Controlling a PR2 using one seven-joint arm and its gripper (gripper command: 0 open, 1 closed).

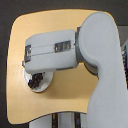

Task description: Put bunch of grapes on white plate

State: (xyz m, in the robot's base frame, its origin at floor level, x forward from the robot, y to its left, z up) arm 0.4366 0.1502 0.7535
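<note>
Under the forearm housing, at the exterior view's lower left, the gripper is almost wholly hidden; jaws can't be made out, so whether they're apart, together or clamped on something I can't tell. Only dark bits of mechanism poke out at the arm's left end, w/ no clear fingers.

Just below that end sit the grapes: a dark cluster lying on the plate, toward its left side. Plate shows as a white crescent peeking from under the arm; its upper part is covered. Whether the grapes are resting free or held can't be said from this angle. Judging by how things lie, the placing looks done or nearly so; the arm sits low over the plate prob. because a drop from close in keeps the bunch from rolling off the rim.

Outward: the arm runs horiz. across the table, light grey w/ two dark inset panels on top, joining a big rounded shoulder at the exterior view's right. Table is pale wood w/ rounded corners, otherwise bare where visible. Beyond its edge, dark surroundings.

Writing/brands: none legible. The dark panels on the arm may carry marks but res. is too low to read anything.
</note>
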